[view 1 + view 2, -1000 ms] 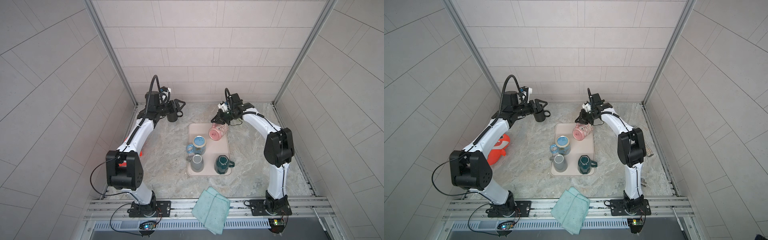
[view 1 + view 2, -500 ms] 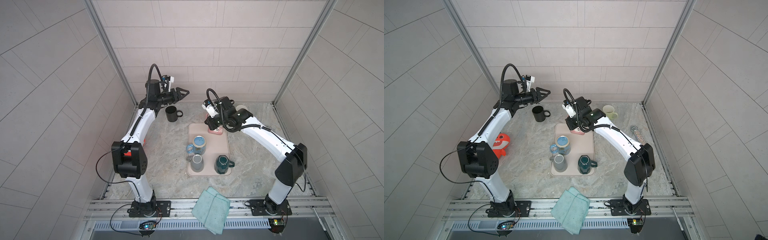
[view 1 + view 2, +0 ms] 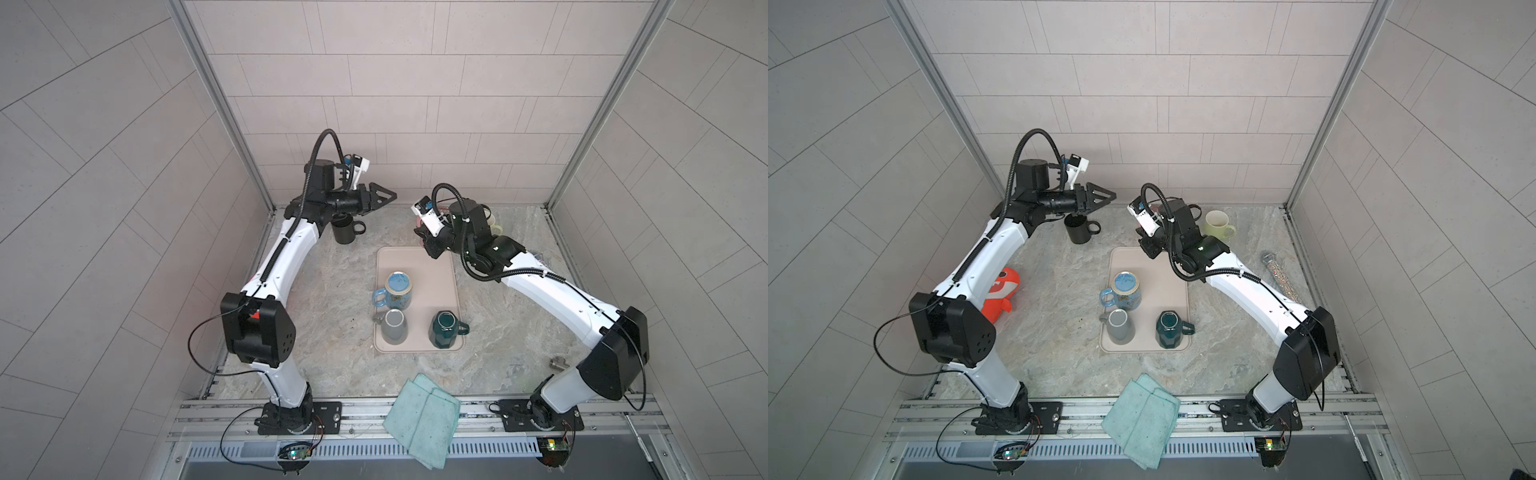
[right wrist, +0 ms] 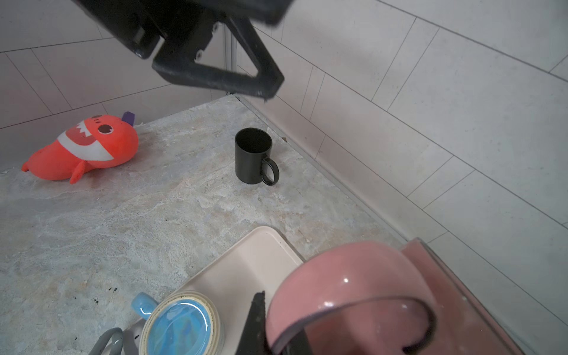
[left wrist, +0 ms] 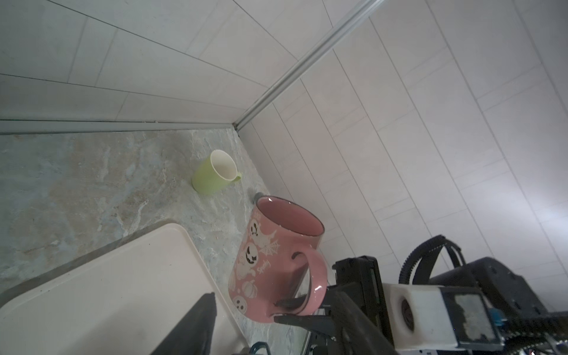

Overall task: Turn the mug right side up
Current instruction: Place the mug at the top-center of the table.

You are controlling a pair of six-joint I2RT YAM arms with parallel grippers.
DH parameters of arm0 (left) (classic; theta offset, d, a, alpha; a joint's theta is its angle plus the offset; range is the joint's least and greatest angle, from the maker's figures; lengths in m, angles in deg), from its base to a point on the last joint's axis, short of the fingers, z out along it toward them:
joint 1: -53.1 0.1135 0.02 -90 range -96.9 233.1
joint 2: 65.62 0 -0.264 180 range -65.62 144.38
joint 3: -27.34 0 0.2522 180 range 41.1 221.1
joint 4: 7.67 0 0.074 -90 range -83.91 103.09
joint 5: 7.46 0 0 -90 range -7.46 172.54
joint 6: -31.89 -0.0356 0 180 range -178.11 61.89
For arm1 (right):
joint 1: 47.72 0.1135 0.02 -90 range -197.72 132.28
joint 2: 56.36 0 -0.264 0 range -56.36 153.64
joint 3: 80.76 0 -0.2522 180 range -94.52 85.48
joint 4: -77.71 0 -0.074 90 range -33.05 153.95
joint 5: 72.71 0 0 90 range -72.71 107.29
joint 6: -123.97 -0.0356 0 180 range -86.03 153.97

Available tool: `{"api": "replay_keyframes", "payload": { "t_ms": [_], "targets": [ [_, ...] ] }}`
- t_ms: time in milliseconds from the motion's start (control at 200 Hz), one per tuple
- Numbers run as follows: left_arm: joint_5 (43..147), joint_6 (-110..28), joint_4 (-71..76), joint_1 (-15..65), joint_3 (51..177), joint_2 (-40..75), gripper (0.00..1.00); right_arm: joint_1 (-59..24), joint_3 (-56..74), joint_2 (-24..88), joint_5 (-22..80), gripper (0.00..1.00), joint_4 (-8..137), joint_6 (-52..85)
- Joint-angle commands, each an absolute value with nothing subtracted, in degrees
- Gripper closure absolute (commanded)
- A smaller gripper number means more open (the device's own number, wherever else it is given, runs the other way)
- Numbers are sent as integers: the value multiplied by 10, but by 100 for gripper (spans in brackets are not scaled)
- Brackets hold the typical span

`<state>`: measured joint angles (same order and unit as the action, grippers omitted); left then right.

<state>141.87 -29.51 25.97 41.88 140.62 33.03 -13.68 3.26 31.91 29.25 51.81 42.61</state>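
The right claw point(image 5: 292, 311) was closed on the handle of the pink mug point(image 5: 261, 261), with one jaw passed through the loop and the other against its outside. The pink mug was mouth-up, tilted about the same way as the pale green mug point(image 5: 215, 173) behind it. It was just beyond the far right corner of the tray point(image 3: 432, 286), toward the far edge of the bench point(image 3: 332, 353). Whether its base touched the bench could not be told. In both top views the right wrist hid nearly all of it.

The left claw point(image 3: 388, 196) hung in the air over the far left part of the bench, jaws apart and holding nothing, pointing across toward the right arm. Below it, near the far left corner, the black mug point(image 3: 344, 232) stood upright with its handle turned toward the right edge.

On the tray, well apart from the pink mug, the blue mug point(image 3: 397, 286) sat base-up near the middle. The grey mug point(image 3: 392, 330) and the dark green mug point(image 3: 442, 330) stood side by side along the tray's near edge. The pale green mug stood upright near the far right corner of the bench. An orange plush toy point(image 3: 1000, 291) lay by the left edge, and a teal cloth point(image 3: 422, 419) draped over the near edge.
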Motion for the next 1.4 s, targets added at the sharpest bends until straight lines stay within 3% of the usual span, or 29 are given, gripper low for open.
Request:
{"api": "replay_keyframes", "payload": {
  "t_ms": [0, 395, 711, 1391],
  "targets": [
    [1379, -386, 375, 403, 1438, 309, 34, -129, -3, 302, 305, 100, 600, 477],
    [1295, -412, 420, 366, 1479, 326, 30, -114, -45, 340, 325, 100, 572, 490],
    [1303, -410, 423, 344, 1489, 332, 29, -112, -45, 348, 325, 100, 577, 481],
    [1283, -445, 500, 313, 1554, 387, 37, -112, -81, 371, 373, 100, 574, 459]
  ]
}}
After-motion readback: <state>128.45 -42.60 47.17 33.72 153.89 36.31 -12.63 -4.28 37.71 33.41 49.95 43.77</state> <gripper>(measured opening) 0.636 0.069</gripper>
